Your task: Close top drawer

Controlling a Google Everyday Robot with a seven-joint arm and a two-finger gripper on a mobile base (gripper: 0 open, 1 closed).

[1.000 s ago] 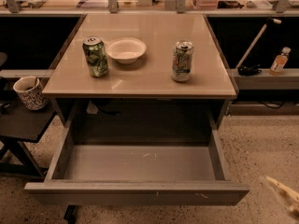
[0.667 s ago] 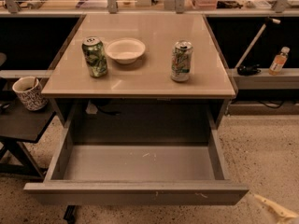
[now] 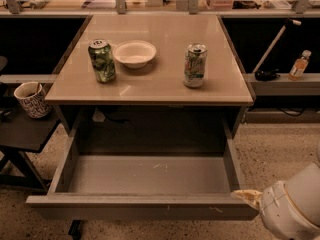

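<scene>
Since a second ago the gripper [image 3: 247,196] has travelled left from the lower right corner of the view. Its tan tip now sits at the right end of the top drawer [image 3: 145,206], seemingly touching the front panel, though contact is hard to confirm. A rounded white arm section [image 3: 292,211] fills the corner behind it, where only a pale sliver showed before. Whether the gripper is open or closed cannot be told.

Nothing else has changed. The top drawer is pulled far out from under a square tan table [image 3: 150,91]. Its grey inner floor is in full view, and its flat front faces the camera along the bottom edge, with small pale marks right of centre.

On the table stand a green drink can [image 3: 102,60] at the left, a white bowl [image 3: 134,53] just beside it, and a pale green can [image 3: 195,65] further right, apart from the bowl.

To the left, a patterned mug [image 3: 32,99] rests on a low dark side table [image 3: 25,129]. To the right, a small bottle of orange liquid [image 3: 300,65] stands on a ledge, with a pale stick [image 3: 272,46] leaning nearby. The floor [image 3: 280,149] is speckled. A cluttered shelf [image 3: 100,4] runs along the back.
</scene>
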